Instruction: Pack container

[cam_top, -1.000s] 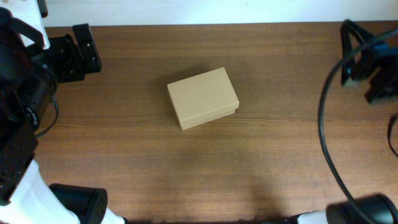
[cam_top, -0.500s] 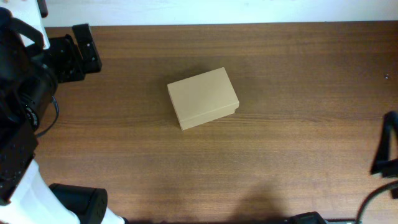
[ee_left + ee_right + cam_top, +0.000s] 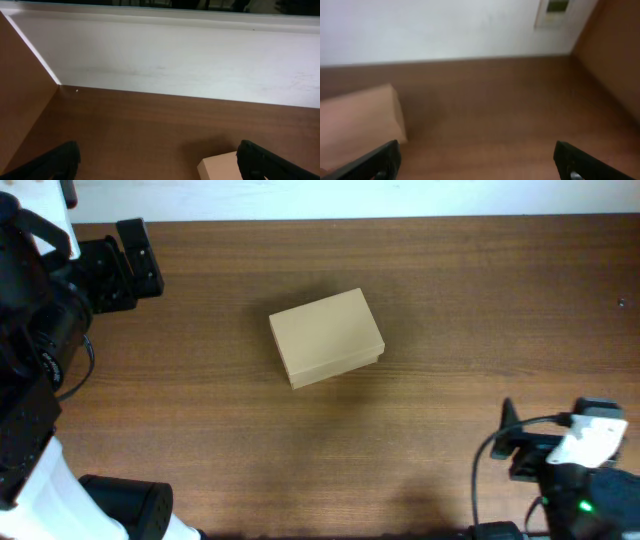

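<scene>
- Centre of the overhead frame, a little up and left — container (image 3: 326,337), plain tan cardboard, lid down flat, sitting skewed on the brown wooden counter (image 3: 470,310).
- Both arms stand well apart from it.
- Upper left of the overhead frame, by the counter's far edge — left end effector (image 3: 159,167). In its wrist view the fingers (image 3: 52,162) are spread wide at the two lower corners, empty. A corner of the container shows at the bottom, just beside the right-hand finger.
- Lower right of the overhead frame — right end effector (image 3: 477,162), with a black cable (image 3: 478,480) looping beside it. The wrist view is blurred: fingers wide apart, empty, container at frame left, white wall (image 3: 420,30) behind.
</scene>
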Robot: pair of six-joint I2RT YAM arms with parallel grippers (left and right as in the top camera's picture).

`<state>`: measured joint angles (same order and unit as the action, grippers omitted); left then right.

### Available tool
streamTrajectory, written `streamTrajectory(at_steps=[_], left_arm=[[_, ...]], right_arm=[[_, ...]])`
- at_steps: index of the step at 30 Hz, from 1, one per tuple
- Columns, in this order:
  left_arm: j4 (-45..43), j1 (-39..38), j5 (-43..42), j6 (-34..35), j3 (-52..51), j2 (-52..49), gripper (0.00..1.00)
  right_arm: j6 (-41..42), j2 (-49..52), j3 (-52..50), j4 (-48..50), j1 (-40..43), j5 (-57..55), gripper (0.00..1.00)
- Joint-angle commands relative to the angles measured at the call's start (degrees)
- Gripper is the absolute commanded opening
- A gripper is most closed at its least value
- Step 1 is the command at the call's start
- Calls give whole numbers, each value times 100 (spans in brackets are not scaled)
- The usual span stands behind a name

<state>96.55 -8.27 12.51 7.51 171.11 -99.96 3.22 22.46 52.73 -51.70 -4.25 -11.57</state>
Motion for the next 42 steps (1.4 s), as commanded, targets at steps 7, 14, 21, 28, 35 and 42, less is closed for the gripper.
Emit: streamTrajectory(at_steps=[7, 14, 21, 28, 35, 42], left_arm=[[9, 20, 81, -13, 0, -20, 100], [9, 20, 81, -13, 0, -20, 100], [9, 20, 81, -13, 0, -20, 100], [9, 20, 81, -13, 0, -20, 100], [9, 20, 81, -13, 0, -20, 100], [9, 20, 81, -13, 0, -20, 100]], right_arm=[[26, -1296, -2232, 1025, 68, -68, 99], [24, -2116, -3423, 1521, 503, -70, 99], [26, -2232, -4205, 2299, 654, -70, 99], [22, -2232, -4605, 2909, 654, -74, 99], [22, -2232, -4607, 2929, 654, -92, 99], [22, -2232, -4607, 2927, 654, -92, 99]])
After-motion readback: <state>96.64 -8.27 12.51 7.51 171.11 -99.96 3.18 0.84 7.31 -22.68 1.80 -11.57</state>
